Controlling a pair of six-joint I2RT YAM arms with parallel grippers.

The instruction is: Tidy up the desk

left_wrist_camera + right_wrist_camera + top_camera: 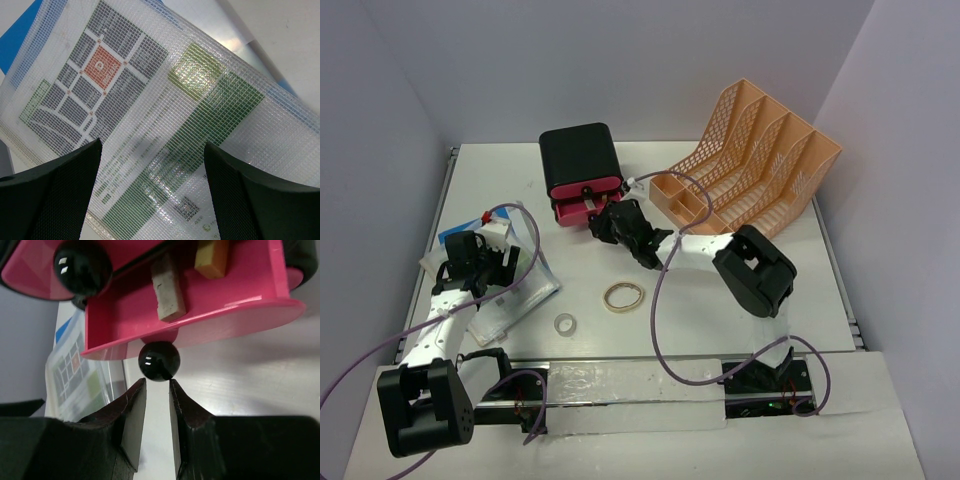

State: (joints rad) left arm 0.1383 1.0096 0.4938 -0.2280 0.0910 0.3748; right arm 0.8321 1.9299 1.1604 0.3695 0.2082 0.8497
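Two narrow-set fingers of the right gripper (152,415) sit just below the black knob (159,361) of an open pink drawer (200,310), gripping nothing. Pushing squarely on the knob would shut it cleanly. Left gripper (152,195) hangs wide open over a mesh pouch (150,110) on the desk (720,300); the drawer holds two small blocks.

Pink drawer (200,300): glossy smooth plastic. Black knob (159,361): polished, reflective. Document pouch (165,125): translucent mesh-reinforced plastic. File rack (760,165): perforated plastic. Desk (720,300): matt white.
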